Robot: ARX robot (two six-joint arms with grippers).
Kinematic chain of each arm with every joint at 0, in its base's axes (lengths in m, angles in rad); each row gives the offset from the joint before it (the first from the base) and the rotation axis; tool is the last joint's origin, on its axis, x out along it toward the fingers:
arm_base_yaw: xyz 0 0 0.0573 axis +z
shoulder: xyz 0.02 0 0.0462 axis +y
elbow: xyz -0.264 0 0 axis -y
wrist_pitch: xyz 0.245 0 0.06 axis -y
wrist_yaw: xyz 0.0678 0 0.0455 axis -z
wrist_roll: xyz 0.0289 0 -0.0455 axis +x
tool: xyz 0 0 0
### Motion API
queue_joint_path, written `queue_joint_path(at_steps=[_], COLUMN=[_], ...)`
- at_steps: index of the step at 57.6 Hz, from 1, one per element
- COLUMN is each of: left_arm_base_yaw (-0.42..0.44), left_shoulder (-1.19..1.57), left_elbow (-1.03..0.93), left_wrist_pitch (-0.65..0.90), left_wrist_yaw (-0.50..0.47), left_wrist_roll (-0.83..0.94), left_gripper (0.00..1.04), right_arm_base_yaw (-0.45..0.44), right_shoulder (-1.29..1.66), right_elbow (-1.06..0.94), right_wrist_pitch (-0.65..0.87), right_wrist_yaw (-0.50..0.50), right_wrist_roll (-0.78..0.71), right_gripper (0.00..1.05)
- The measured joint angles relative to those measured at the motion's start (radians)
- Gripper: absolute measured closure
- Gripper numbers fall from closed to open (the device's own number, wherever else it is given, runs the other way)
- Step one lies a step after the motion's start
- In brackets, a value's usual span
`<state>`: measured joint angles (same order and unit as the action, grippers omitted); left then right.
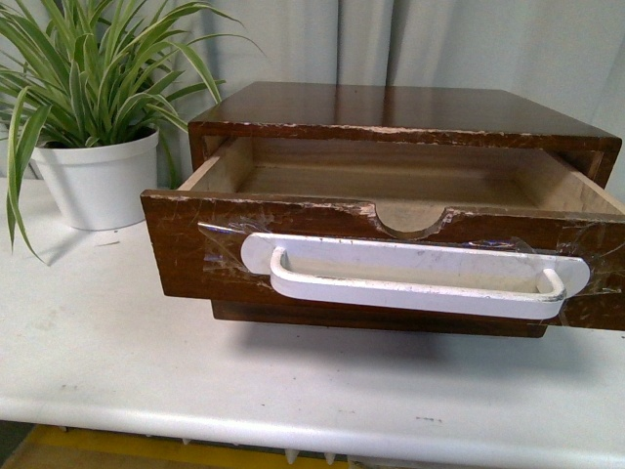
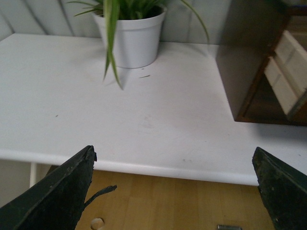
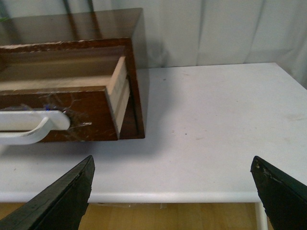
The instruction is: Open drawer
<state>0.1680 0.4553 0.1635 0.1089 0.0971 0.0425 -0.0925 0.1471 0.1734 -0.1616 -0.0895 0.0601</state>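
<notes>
Left end effector [image 2: 173, 149] spread, right end effector [image 3: 172, 159] spread, drawer [image 1: 186, 256] open, handle [image 1: 410, 264] facing robot, lying crosswise.

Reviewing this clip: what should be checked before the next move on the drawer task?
1. Drawer pulled out of its case: ok, interior visible.
2. White handle attached to the drawer front: ok.
3. Left gripper open, holding nothing: ok.
4. Right gripper open, off the handle: ok.
5. Potted plant apart from the drawer: ok.
6. Drawer at full extension: cannot tell.
</notes>
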Motion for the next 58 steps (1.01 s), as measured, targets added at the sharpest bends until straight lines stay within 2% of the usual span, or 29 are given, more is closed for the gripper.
queue_joint_path(at_steps=[12, 14, 19, 27, 33, 42, 58], left_arm_base_yaw=[0.007, 0.009, -0.003, -0.042, -0.14, -0.166, -0.167], left_shoulder=[-0.006, -0.014, -0.04, -0.097, -0.139, -0.185, -0.263], left_elbow=[-0.004, -0.032, -0.078, -0.098, -0.116, -0.128, -0.154], left_wrist_pitch=[0.011, 0.096, 0.198, 0.188, 0.155, 0.126, 0.087], left_wrist_yaw=[0.016, 0.057, 0.058, 0.022, -0.089, -0.097, -0.097], left_wrist_roll=[-0.051, -0.049, -0.048, -0.048, -0.047, -0.047, -0.047], left_gripper=[0.07, 0.14, 0.28, 0.53, 0.73, 1.0, 1.01], right_arm_base_yaw=[0.01, 0.042, 0.08, 0.089, 0.09, 0.09, 0.09], right_shoulder=[-0.011, -0.032, -0.06, -0.077, -0.088, -0.101, -0.143], right_elbow=[-0.011, -0.039, -0.071, -0.093, -0.107, -0.121, -0.166], right_wrist_pitch=[0.022, 0.087, 0.138, 0.147, 0.148, 0.151, 0.158], right_wrist_yaw=[0.02, 0.075, 0.087, 0.089, 0.088, 0.089, 0.089], right_wrist_roll=[0.018, -0.003, -0.031, -0.051, -0.055, -0.056, -0.06], right_gripper=[0.11, 0.17, 0.32, 0.56, 0.76, 1.03, 1.03])
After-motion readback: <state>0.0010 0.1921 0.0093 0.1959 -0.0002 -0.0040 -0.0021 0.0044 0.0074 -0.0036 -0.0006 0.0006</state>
